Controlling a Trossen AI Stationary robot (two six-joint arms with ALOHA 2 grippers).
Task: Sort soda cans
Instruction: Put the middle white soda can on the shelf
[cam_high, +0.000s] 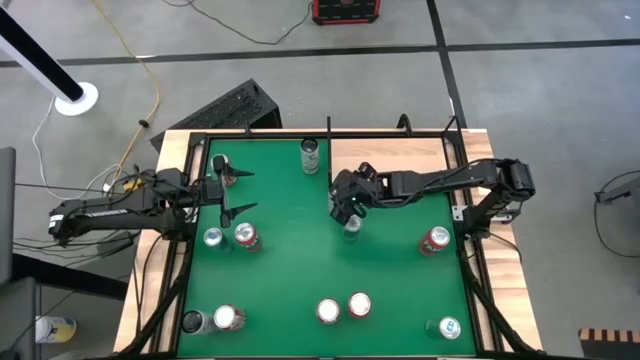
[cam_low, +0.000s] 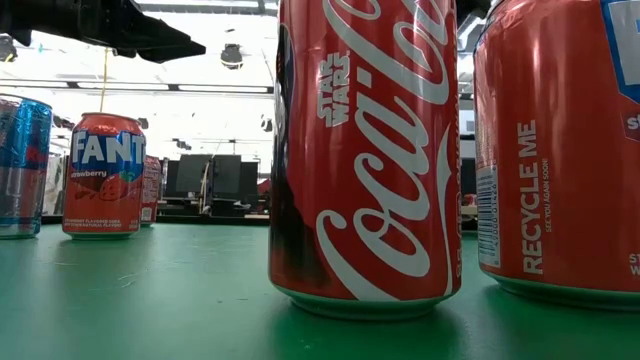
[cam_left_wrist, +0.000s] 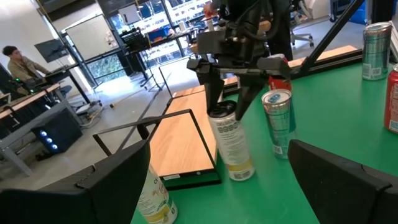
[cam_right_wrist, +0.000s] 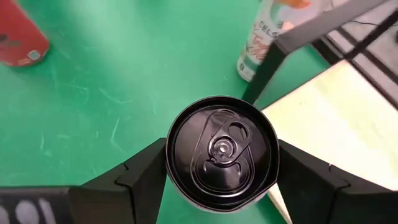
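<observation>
My right gripper (cam_high: 348, 208) stands over the middle of the green mat (cam_high: 290, 260), shut on a slim white-and-yellow soda can with a black top (cam_left_wrist: 231, 146). A teal-and-silver can (cam_left_wrist: 278, 118) stands upright right beside it. My left gripper (cam_high: 245, 193) waits open at the mat's left side, holding nothing, with a can (cam_high: 222, 165) just beyond it. Other cans stand scattered on their bases: a white one (cam_high: 310, 155) at the far edge, red ones (cam_high: 245, 236) (cam_high: 436, 240), and a red pair (cam_high: 343, 307) near the front. My right gripper pinches the black-topped can at its top end (cam_right_wrist: 221, 152), one finger (cam_right_wrist: 146, 171) on each side of the rim. The fingers come from above, slanting down. The can stands upright below them; its base (cam_left_wrist: 241, 173) is on the mat.
A black frame rail (cam_high: 330, 137) runs round the mat, with bare wooden board (cam_high: 385, 155) at the far right. More cans stand at the front left (cam_high: 228, 317) and front right (cam_high: 447, 327). In the low view a red cola can (cam_low: 365, 150) fills the foreground.
</observation>
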